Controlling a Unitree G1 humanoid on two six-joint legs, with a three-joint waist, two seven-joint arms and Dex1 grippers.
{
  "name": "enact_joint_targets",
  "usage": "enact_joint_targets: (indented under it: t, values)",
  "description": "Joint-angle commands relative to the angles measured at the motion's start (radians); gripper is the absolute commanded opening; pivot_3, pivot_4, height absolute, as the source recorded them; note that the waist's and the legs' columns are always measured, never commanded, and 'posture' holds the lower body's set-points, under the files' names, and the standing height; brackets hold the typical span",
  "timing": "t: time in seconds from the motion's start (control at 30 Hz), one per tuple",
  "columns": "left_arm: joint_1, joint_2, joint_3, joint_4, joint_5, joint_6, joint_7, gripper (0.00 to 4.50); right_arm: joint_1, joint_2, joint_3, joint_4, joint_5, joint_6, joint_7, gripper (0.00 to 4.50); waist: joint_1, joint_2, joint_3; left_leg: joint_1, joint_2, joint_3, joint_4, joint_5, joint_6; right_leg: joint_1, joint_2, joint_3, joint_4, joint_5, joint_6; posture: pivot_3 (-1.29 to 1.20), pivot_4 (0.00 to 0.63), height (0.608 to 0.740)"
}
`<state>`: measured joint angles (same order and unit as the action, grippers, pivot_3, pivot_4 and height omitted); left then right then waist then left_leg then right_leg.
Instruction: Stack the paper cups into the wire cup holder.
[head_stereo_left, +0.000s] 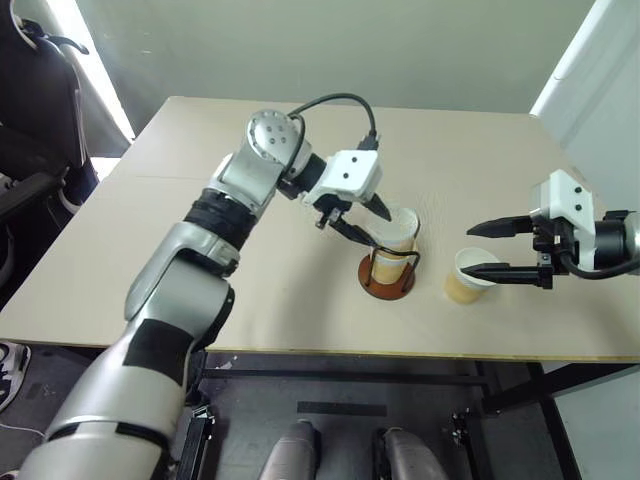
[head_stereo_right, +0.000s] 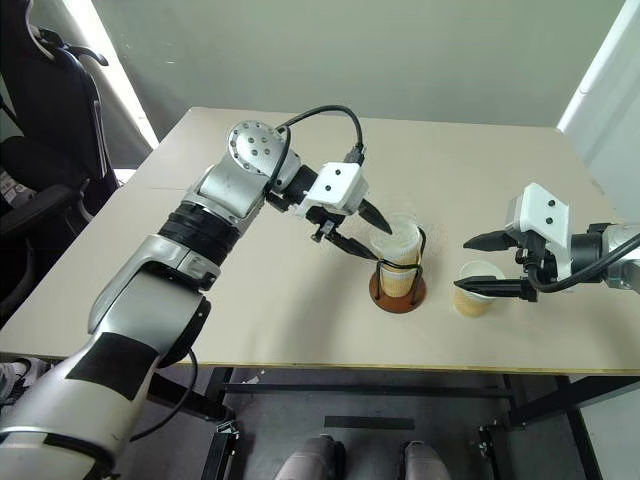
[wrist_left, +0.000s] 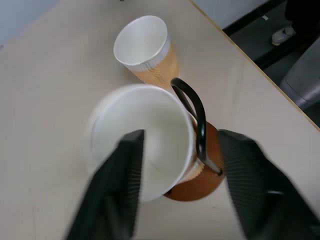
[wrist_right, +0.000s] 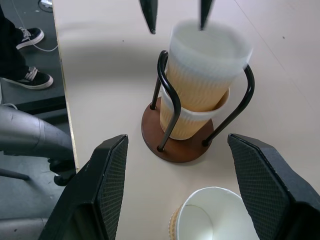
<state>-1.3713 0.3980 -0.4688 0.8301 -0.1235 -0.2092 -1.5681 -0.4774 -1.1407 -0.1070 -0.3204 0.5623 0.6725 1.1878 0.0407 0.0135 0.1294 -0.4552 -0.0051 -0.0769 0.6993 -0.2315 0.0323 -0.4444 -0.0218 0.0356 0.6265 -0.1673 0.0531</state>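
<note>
While the left claw (head_stereo_right: 372, 232) is hanging released around the rim of the upper paper cup (head_stereo_right: 397, 240), that cup is nesting in another inside the wire cup holder (wrist_right: 172, 142). The right claw (head_stereo_left: 487, 248) is spreading empty above the last cup (head_stereo_left: 470, 275), standing on the desk (head_stereo_left: 150, 250). It looks light and crushable: pinch its wall gently just below the rim.

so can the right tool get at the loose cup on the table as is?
Probably yes. The right tool stands open, its fingers above the loose cup, with nothing between them. The wire cup holder and the left tool sit off to the side, apart from that cup.
</note>
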Motion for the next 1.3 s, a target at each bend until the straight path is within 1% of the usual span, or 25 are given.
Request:
enact_joint_targets:
  t: [0.03, 0.07, 0.1, 0.2, 0.27, 0.37, 0.47, 0.57, 0.7, 0.9, 1.03, 1.1, 1.17, 1.2, 1.3]
  values:
    - [-0.034, -0.018, 0.063, 0.011, 0.015, -0.028, 0.014, 3.91, -0.01, -0.016, -0.033, -0.005, -0.007, -0.019, 0.003, 3.2, 0.0, 0.0, 0.0, 0.0, 0.0, 0.0, 0.0, 0.0, 0.0, 0.0, 0.0, 0.0, 0.0, 0.0, 0.0, 0.0, 0.15, 0.74]
    - [-0.036, -0.024, 0.072, 0.015, 0.019, -0.027, 0.019, 4.3, -0.009, -0.017, -0.033, -0.004, -0.008, -0.021, 0.003, 3.2, 0.0, 0.0, 0.0, 0.0, 0.0, 0.0, 0.0, 0.0, 0.0, 0.0, 0.0, 0.0, 0.0, 0.0, 0.0, 0.0, 0.15, 0.74]
    - [-0.041, -0.033, 0.09, 0.02, 0.016, -0.019, 0.033, 4.45, -0.009, -0.014, -0.028, 0.003, -0.021, -0.034, -0.002, 3.2, 0.0, 0.0, 0.0, 0.0, 0.0, 0.0, 0.0, 0.0, 0.0, 0.0, 0.0, 0.0, 0.0, 0.0, 0.0, 0.0, 0.15, 0.74]
    - [-0.051, -0.044, 0.14, 0.017, 0.002, 0.009, 0.044, 4.45, 0.004, -0.012, -0.01, 0.014, -0.061, -0.066, -0.012, 3.2, 0.0, 0.0, 0.0, 0.0, 0.0, 0.0, 0.0, 0.0, 0.0, 0.0, 0.0, 0.0, 0.0, 0.0, 0.0, 0.0, 0.15, 0.74]
    - [-0.054, -0.04, 0.176, 0.006, -0.021, 0.062, 0.025, 4.45, 0.021, -0.02, 0.008, 0.017, -0.091, -0.086, -0.004, 3.2, 0.0, 0.0, 0.0, 0.0, 0.0, 0.0, 0.0, 0.0, 0.0, 0.0, 0.0, 0.0, 0.0, 0.0, 0.0, 0.0, 0.15, 0.74]
    - [-0.065, -0.027, 0.233, -0.01, -0.063, 0.186, 0.005, 4.45, 0.042, -0.027, 0.028, 0.024, -0.129, -0.114, 0.006, 3.2, -0.001, 0.0, 0.0, 0.0, 0.0, 0.0, 0.0, 0.0, 0.0, 0.0, 0.0, 0.0, 0.0, 0.0, 0.0, 0.0, 0.15, 0.74]
    - [-0.056, 0.012, 0.28, -0.06, -0.115, 0.326, -0.035, 4.45, 0.057, -0.03, 0.063, 0.042, -0.184, -0.155, 0.009, 3.2, -0.002, 0.0, 0.0, 0.0, 0.0, 0.0, 0.0, 0.0, 0.0, 0.0, 0.0, 0.0, 0.0, 0.0, 0.0, 0.0, 0.15, 0.74]
    - [-0.035, 0.063, 0.294, -0.136, -0.159, 0.435, -0.046, 4.45, 0.077, -0.032, 0.091, 0.074, -0.238, -0.204, 0.015, 3.2, -0.001, 0.0, 0.0, 0.0, 0.0, 0.0, 0.0, 0.0, 0.0, 0.0, 0.0, 0.0, 0.0, 0.0, 0.0, 0.0, 0.15, 0.74]
    - [0.011, 0.136, 0.308, -0.213, -0.159, 0.472, -0.046, 4.45, 0.061, -0.008, 0.138, 0.12, -0.272, -0.231, 0.036, 3.2, -0.003, 0.0, 0.0, 0.001, 0.0, 0.0, 0.0, 0.0, 0.0, 0.0, 0.0, 0.0, 0.0, 0.0, 0.0, 0.0, 0.15, 0.74]
    - [0.069, 0.171, 0.311, -0.314, -0.18, 0.543, -0.046, 4.45, 0.02, 0.012, 0.196, 0.21, -0.332, -0.286, 0.073, 3.2, -0.001, 0.0, 0.0, 0.001, 0.0, 0.0, 0.001, 0.0, 0.0, 0.0, 0.0, 0.001, 0.0, 0.0, 0.001, 0.0, 0.15, 0.74]
    - [0.105, 0.189, 0.308, -0.388, -0.228, 0.598, -0.046, 4.45, -0.028, 0.036, 0.24, 0.27, -0.373, -0.32, 0.101, 3.2, -0.004, 0.0, 0.0, 0.001, 0.0, 0.0, 0.0, 0.0, 0.0, 0.0, 0.0, 0.001, 0.0, 0.0, 0.0, 0.0, 0.15, 0.74]
    - [0.121, 0.204, 0.302, -0.408, -0.241, 0.605, -0.046, 4.5, -0.053, 0.052, 0.257, 0.29, -0.383, -0.325, 0.113, 2.82, -0.007, 0.0, 0.0, 0.001, 0.0, 0.0, 0.0, 0.0, 0.0, 0.0, 0.0, 0.001, 0.0, 0.0, 0.0, 0.0, 0.15, 0.74]
    - [0.141, 0.244, 0.272, -0.434, -0.28, 0.609, -0.046, 4.5, -0.072, 0.063, 0.266, 0.299, -0.386, -0.323, 0.131, 2.33, -0.011, 0.0, 0.0, 0.001, 0.0, 0.0, 0.0, 0.0, 0.0, 0.0, 0.0, 0.001, 0.0, 0.0, 0.0, 0.0, 0.15, 0.74]
    - [0.154, 0.276, 0.245, -0.447, -0.301, 0.598, -0.046, 4.5, -0.082, 0.067, 0.269, 0.301, -0.386, -0.32, 0.14, 1.91, -0.013, 0.0, 0.0, 0.001, 0.0, 0.0, 0.0, 0.0, 0.0, 0.0, 0.0, 0.001, 0.0, 0.0, 0.0, 0.0, 0.15, 0.74]
    - [0.175, 0.384, 0.141, -0.47, -0.357, 0.556, -0.046, 4.5, -0.105, 0.069, 0.275, 0.306, -0.386, -0.316, 0.166, 0.86, -0.017, 0.0, 0.0, 0.001, 0.0, 0.0, -0.001, 0.0, 0.0, 0.0, 0.0, 0.001, 0.0, 0.0, -0.001, 0.0, 0.15, 0.74]
